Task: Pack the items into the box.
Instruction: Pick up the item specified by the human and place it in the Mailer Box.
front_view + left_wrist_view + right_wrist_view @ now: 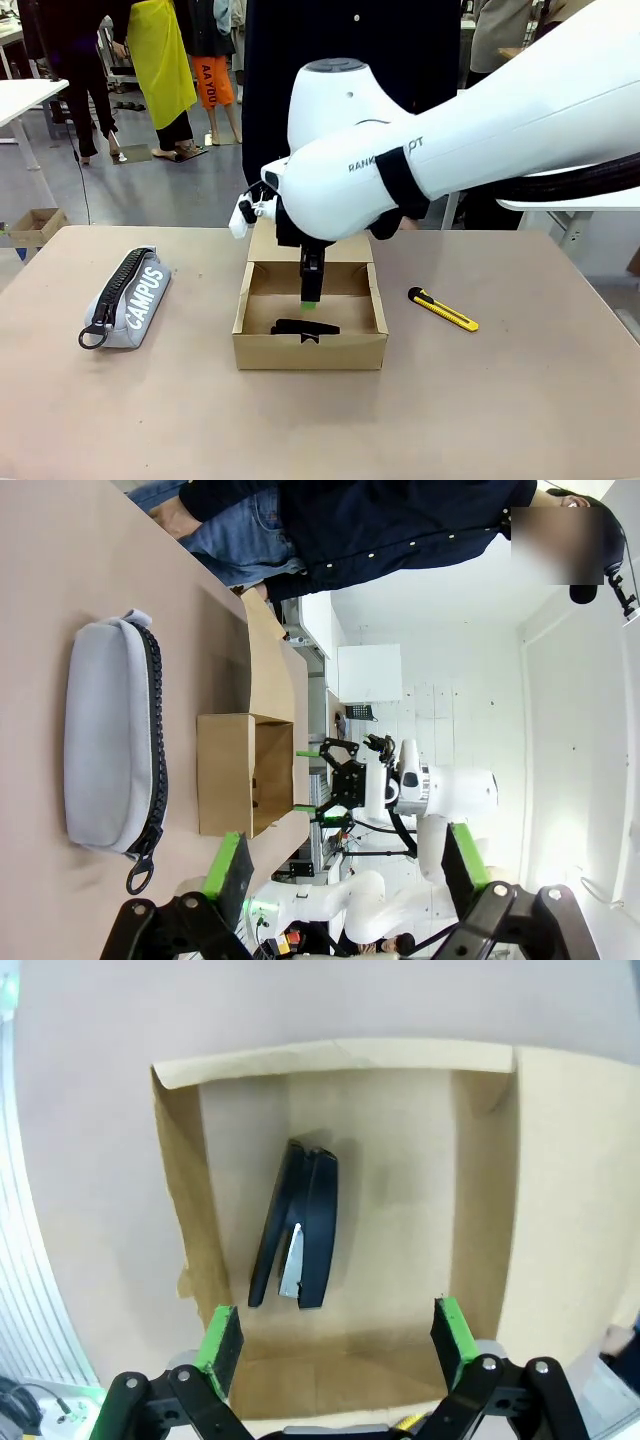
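**Right gripper** (311,295): It is hanging straight down over the open box (310,350), with its green-padded fingers (222,1335) spread as wide as they go and gripping nothing. One finger is poised over each side of the box's inside. It is likely sitting this way because the drop-off here is done and the arm is free to lift out.

**Left gripper** (342,845): It is waiting well above the table with its fingers wide apart and nothing between them. It appears to be staying clear so the right arm can work across the middle.

**Box, brown cardboard:** It is standing in the middle of the table (520,400). Its lid flap (265,650) is folded up and back on the far side, which is leaving the top open for loading.

**Box contents:** One black stapler (297,1225) is lying flat on the box floor. It is sitting at a slight angle and closer to one side wall, so there is bare floor beside it for a second item.

**Knife, yellow and black** (443,309): It is lying on the table to the right of the box, well clear of the wall. It is not yet packed and is probably the next thing to pick up.

**Pencil case, grey** (128,297): It is lying zipped on the table to the left of the box, apart from it.

**Person** (330,40): The person is standing at the far side of the table, behind the box.
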`<state>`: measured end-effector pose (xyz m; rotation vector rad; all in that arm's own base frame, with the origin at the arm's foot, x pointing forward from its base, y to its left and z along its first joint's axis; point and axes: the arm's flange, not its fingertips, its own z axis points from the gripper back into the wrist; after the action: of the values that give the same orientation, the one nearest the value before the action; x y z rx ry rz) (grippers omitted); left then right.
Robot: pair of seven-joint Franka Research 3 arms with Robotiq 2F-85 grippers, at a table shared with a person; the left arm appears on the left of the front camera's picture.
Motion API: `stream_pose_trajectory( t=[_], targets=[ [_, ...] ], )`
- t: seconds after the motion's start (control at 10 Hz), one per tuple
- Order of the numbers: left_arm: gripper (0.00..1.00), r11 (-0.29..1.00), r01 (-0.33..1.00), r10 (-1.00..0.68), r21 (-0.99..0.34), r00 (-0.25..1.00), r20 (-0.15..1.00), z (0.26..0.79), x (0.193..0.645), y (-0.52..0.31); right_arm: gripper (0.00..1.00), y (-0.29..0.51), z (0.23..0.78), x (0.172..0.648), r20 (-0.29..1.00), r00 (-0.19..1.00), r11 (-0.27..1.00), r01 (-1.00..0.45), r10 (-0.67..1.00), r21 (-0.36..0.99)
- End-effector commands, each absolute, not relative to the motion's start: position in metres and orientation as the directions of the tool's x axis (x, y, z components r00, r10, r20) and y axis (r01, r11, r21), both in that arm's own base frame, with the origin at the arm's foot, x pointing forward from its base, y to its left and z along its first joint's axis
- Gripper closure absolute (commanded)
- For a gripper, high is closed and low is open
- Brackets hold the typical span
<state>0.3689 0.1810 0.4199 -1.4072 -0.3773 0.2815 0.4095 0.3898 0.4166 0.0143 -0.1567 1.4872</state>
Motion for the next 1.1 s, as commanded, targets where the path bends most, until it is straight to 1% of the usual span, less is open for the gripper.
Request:
stream_pose_trajectory(
  t=[0.0,0.1,0.2,0.3,0.4,0.5,0.6,0.7,0.8,0.9,1.0],
  targets=[
    [0.0,0.135,0.047,0.407,-0.99,0.908,0.099,0.422,0.368,0.18,0.0,0.322,0.452,0.401,0.192,0.24,0.245,-0.969,0.952,-0.003],
    [0.0,0.135,0.047,0.407,-0.99,0.908,0.099,0.422,0.368,0.18,0.0,0.255,0.471,0.407,0.255,0.428,0.415,-0.904,0.867,0.106],
    [0.0,0.135,0.047,0.407,-0.99,0.908,0.099,0.422,0.368,0.18,0.0,0.193,0.477,0.414,0.248,0.625,0.591,-0.781,0.74,0.202],
    [0.0,0.135,0.047,0.407,-0.99,0.908,0.099,0.422,0.368,0.18,0.0,0.133,0.476,0.42,0.205,0.812,0.759,-0.583,0.546,0.29],
    [0.0,0.135,0.047,0.407,-0.99,0.908,0.099,0.422,0.368,0.18,0.0,0.077,0.472,0.424,0.193,0.929,0.826,-0.37,0.317,0.424],
    [0.0,0.135,0.047,0.407,-0.99,0.908,0.099,0.422,0.368,0.18,0.0,0.029,0.468,0.426,0.152,0.977,0.781,-0.212,0.151,0.587],
    [0.0,0.135,0.047,0.407,-0.99,0.908,0.099,0.422,0.368,0.18,0.0,-0.026,0.454,0.428,0.087,0.996,0.693,-0.044,-0.028,0.719],
    [0.0,0.135,0.047,0.407,-0.99,0.908,0.099,0.422,0.368,0.18,0.0,-0.081,0.43,0.425,0.003,0.985,0.52,0.088,-0.172,0.849],
    [0.0,0.135,0.047,0.407,-0.99,0.908,0.099,0.422,0.368,0.18,0.0,-0.122,0.407,0.418,-0.049,0.964,0.327,0.136,-0.262,0.935],
    [0.0,0.135,0.047,0.407,-0.99,0.908,0.099,0.422,0.368,0.18,0.0,-0.15,0.387,0.407,-0.1,0.925,0.177,0.175,-0.366,0.968],
    [0.0,0.135,0.047,0.407,-0.99,0.908,0.099,0.422,0.368,0.18,0.0,-0.167,0.373,0.396,-0.146,0.898,0.017,0.169,-0.414,0.986]
  ],
)
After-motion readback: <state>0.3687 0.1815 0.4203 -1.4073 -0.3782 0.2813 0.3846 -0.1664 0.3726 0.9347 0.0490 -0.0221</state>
